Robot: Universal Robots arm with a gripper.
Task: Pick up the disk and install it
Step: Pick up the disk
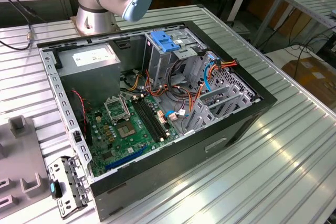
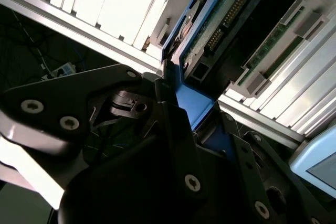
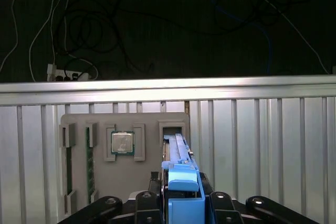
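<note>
Gripper [image 3: 181, 196] on the disk [image 3: 176, 148] at the parts holder [image 3: 147, 174]; disk not yet in the case.
Second wrist view: the fingers [image 2: 169, 109] look clamped on the disk's blue side rail. The disk stands on edge in a holder slot on the table [image 3: 262, 156], near a CPU chip [image 3: 122, 142]. Edge-up storage likely leaves the rail free to pinch. Can't tell if it is clear of the slot. Exterior view: the open computer case [image 1: 226, 145] lies on its side, drive bay [image 1: 173, 56] reachable from above.
</note>
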